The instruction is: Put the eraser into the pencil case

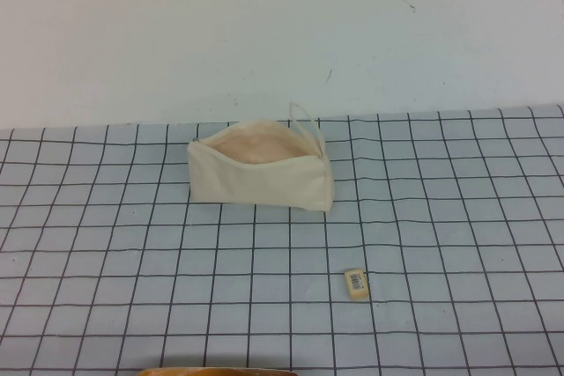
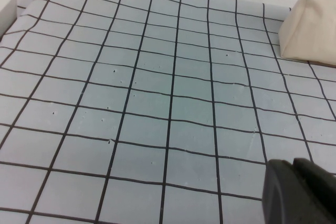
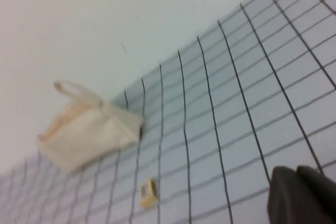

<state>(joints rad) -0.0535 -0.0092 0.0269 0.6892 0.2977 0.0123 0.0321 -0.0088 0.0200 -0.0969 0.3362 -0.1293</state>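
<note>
The cream pencil case [image 1: 260, 172] stands open at the middle back of the grid mat, pinkish lining showing, loop strap at its right end. The small eraser [image 1: 356, 283] with a barcode label lies on the mat to the front right of it. Neither arm shows in the high view. My left gripper [image 2: 298, 169] is shut and empty above bare mat, a corner of the pencil case [image 2: 310, 27] far ahead. My right gripper [image 3: 296, 174] is shut and empty above the mat, with the eraser [image 3: 148, 192] and the pencil case [image 3: 86, 132] well away from it.
The grid mat [image 1: 132, 244] covers the table up to a white back wall [image 1: 264, 33]. An orange-brown curved edge [image 1: 216, 372] shows at the bottom of the high view.
</note>
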